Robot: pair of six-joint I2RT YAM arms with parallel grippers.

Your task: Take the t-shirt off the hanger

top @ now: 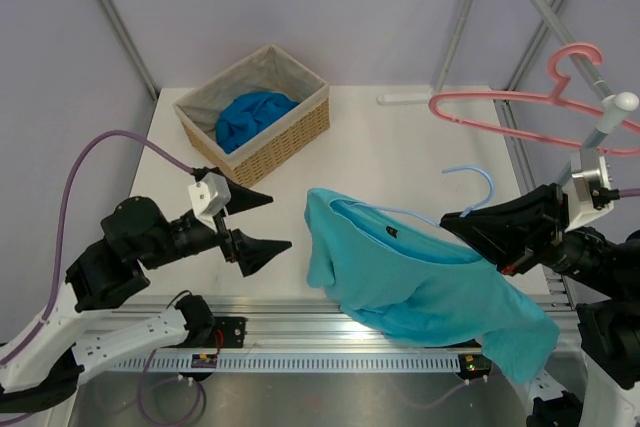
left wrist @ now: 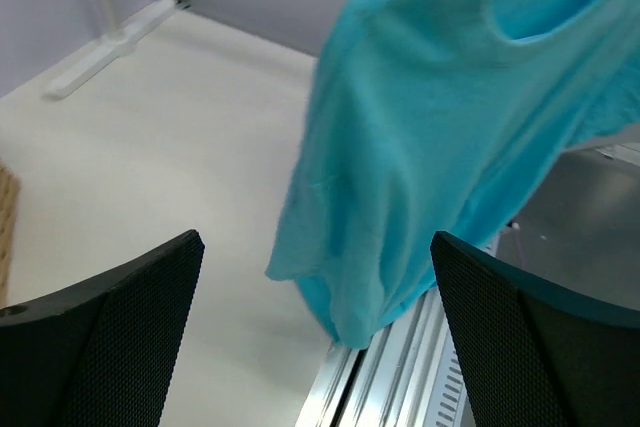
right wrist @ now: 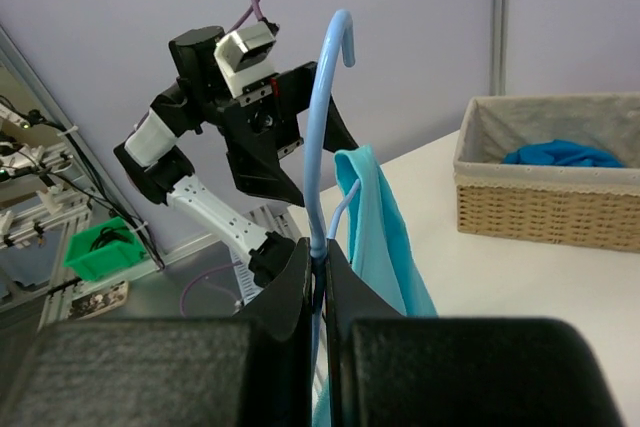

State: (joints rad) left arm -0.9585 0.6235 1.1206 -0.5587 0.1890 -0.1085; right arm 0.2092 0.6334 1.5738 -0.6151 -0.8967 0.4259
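Basket [top: 282, 142]: wicker with a cloth lining, at the far left of the white table [top: 400, 147], well apart from both arms.
In the basket: a crumpled dark blue cloth [top: 255, 115].
T-shirt [top: 420, 282]: teal, draped on the hanger [right wrist: 317, 147] and held up over the table's near right part.
Hanger: thin light-blue wire through the neck opening, hook free above the collar.
Right gripper [right wrist: 318, 257]: fingers pinched together on the wire just below the hook.
Left gripper [top: 280, 220]: fingers spread wide with nothing between them, pointed at the shirt's left side, near it but not touching.
Edges: the shirt's lower part hangs past the near table edge, over the metal rail [top: 300, 332].
Open room: bare tabletop shows between the basket and the shirt.
Overhead: a pink hanger [top: 520, 102] hangs at the far right.
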